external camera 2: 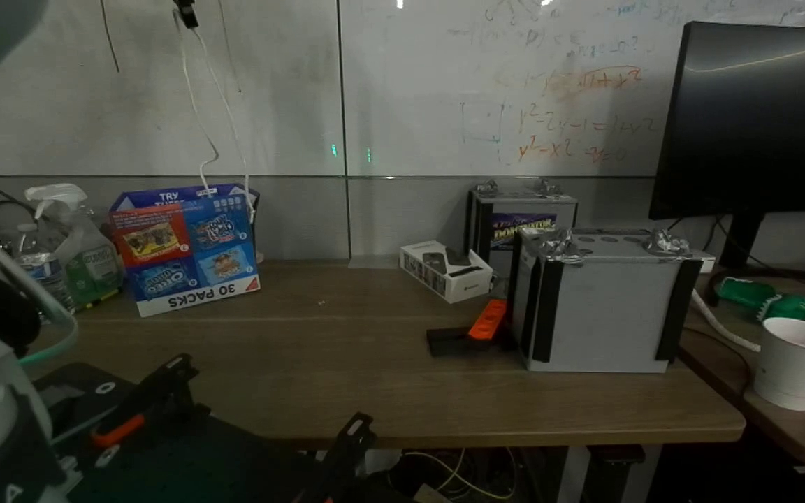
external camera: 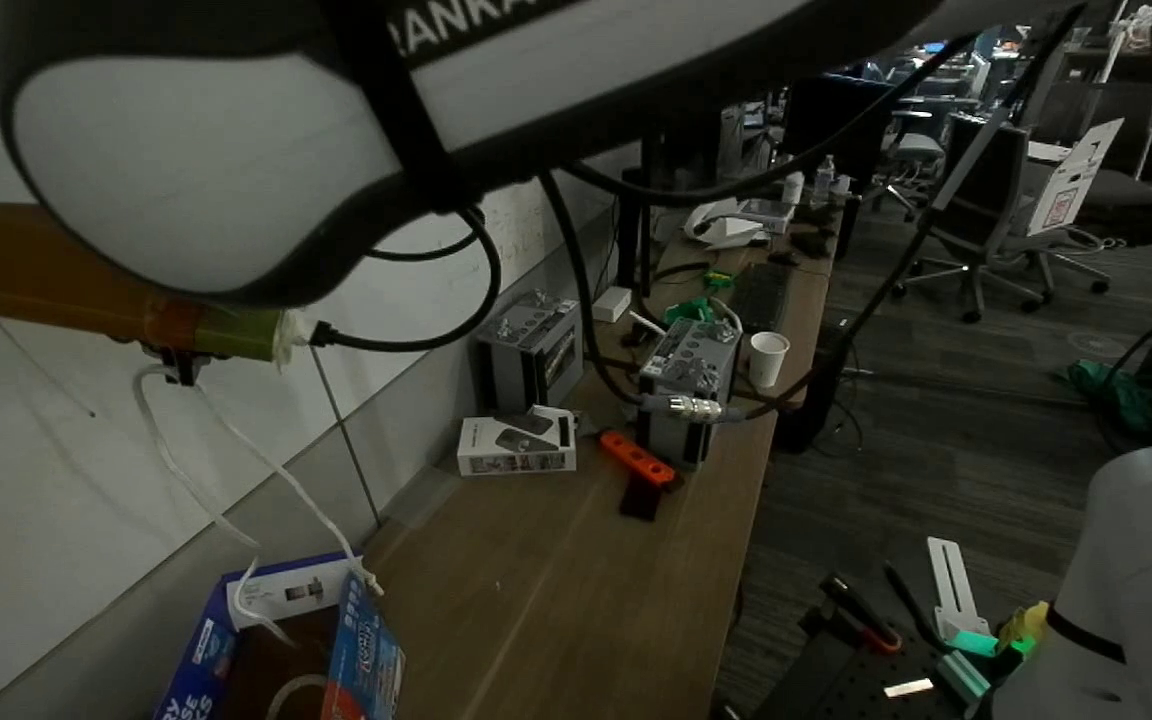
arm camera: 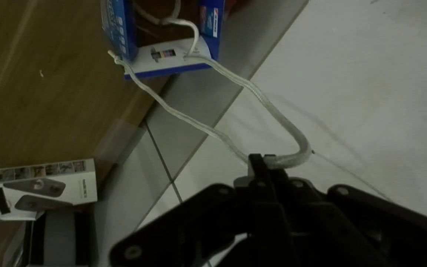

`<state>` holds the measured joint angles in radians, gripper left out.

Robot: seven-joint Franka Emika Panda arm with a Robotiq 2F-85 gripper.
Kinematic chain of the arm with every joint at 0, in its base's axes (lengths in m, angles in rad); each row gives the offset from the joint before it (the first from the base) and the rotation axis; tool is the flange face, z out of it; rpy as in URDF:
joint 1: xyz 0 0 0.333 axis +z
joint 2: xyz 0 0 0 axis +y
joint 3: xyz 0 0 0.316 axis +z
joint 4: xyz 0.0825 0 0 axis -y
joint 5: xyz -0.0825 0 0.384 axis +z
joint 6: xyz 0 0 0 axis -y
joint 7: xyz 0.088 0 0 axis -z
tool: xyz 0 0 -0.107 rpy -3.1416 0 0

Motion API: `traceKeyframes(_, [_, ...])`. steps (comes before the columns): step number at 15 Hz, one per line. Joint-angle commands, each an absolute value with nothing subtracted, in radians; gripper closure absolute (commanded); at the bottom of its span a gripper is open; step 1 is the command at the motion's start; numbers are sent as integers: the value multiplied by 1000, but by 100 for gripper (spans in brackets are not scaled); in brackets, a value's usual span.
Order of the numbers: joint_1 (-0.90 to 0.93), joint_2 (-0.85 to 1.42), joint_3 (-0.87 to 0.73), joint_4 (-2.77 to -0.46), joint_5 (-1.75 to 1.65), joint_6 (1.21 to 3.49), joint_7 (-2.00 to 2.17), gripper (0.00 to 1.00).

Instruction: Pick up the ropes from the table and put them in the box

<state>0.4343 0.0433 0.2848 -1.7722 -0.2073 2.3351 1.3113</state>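
Observation:
My gripper [arm camera: 263,158] is shut on the white rope [arm camera: 251,87], high above the blue box [arm camera: 145,61]. In both exterior views the gripper [external camera: 176,372] [external camera 2: 184,12] is up against the whiteboard background. Two strands of the rope [external camera: 324,520] [external camera 2: 233,129] hang from the fingers. One strand runs over a white flap into the box [external camera: 368,640] [external camera 2: 186,251], where more rope lies in loops. The other strand's end hangs at the box's corner, outside the opening. The box stands open on the brown wooden table [external camera: 576,600] [external camera 2: 346,349]. The box's floor is mostly hidden.
A white product box [external camera: 516,460] [external camera 2: 444,272] lies near the wall. Grey devices [external camera 2: 605,300] and an orange tool [external camera 2: 488,319] stand farther along. A spray bottle [external camera 2: 91,258] is beside the blue box. The whiteboard wall [external camera 2: 409,105] rises behind the table.

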Motion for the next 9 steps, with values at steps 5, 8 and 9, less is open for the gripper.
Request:
traceKeyframes(5, [420, -26, 343, -1759, -730, 2297, 1794, 99])
traceKeyframes(8, [413, -31, 356, -1754, -913, 2238, 1929, 99])
traceKeyframes(9, [413, -28, 360, -1753, -956, 2216, 1960, 99])
